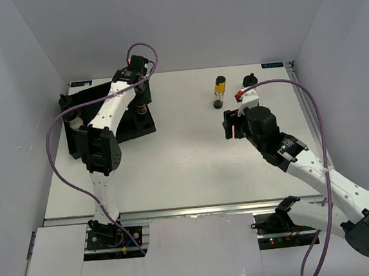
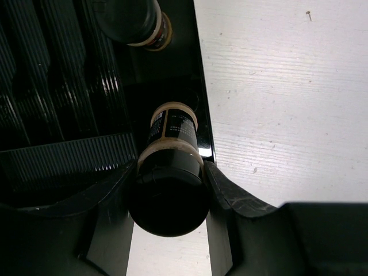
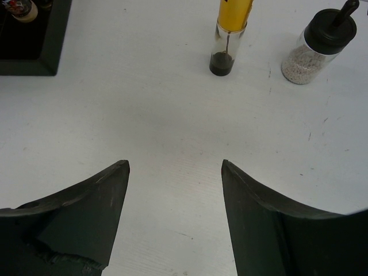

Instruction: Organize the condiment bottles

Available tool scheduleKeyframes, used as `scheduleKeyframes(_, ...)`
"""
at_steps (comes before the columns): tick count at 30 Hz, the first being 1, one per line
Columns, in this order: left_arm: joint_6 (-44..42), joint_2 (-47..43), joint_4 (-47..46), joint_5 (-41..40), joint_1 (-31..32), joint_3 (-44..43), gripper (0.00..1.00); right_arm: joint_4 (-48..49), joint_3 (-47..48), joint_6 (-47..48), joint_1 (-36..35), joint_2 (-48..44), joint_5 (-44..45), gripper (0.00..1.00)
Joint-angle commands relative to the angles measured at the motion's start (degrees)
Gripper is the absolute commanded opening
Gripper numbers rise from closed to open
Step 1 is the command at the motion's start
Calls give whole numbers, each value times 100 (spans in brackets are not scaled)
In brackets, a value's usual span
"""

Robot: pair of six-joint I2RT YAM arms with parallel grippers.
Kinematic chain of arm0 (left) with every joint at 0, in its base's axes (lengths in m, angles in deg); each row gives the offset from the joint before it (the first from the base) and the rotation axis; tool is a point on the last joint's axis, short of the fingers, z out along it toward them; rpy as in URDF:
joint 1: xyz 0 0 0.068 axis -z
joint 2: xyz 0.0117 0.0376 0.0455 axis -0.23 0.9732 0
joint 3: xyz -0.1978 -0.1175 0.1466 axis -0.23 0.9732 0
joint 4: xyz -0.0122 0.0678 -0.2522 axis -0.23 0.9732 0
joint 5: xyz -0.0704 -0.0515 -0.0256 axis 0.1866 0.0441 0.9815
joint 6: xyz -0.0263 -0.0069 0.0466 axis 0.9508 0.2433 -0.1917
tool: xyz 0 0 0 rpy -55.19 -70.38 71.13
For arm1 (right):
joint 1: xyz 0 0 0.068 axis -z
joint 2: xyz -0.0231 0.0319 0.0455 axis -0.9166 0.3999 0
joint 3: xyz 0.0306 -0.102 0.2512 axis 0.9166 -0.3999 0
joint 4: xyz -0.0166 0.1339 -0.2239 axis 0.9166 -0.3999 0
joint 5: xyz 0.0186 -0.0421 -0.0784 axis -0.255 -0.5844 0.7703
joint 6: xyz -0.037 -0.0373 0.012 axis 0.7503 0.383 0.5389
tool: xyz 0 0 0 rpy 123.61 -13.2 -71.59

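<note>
Left wrist view: black-capped jar clamped by the left gripper at the rim of the black ribbed tray.
It stands upright, cap toward the wrist, just inside the tray's table-side edge, a second jar beyond it. The right gripper, half spread and empty, faces the slim bottle straight ahead, well apart.

One slim yellow-banded bottle, one black ribbed tray, one pale-grained jar on the desk, one tray-edge jar, at least two further tray jars.
</note>
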Motion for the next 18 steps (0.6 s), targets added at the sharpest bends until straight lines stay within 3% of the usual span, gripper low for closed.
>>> scheduleKeyframes(1,-95,104,-387,160,-80,143,0,325,-74,33,16,-107,40,72)
scheduleKeyframes(4,-95,168,-512,268,-175,238,2,351,-86,32,16,-101,45,72)
scheduleKeyframes(11,-86,251,-691,397,-285,486,17,359,-100,41,8,-134,79,72)
scheduleKeyframes(14,-97,252,-750,429,-305,600,35,370,-110,41,14,-149,89,72)
scheduleKeyframes(18,-104,225,-748,404,-318,650,73,374,-110,50,16,-171,80,72)
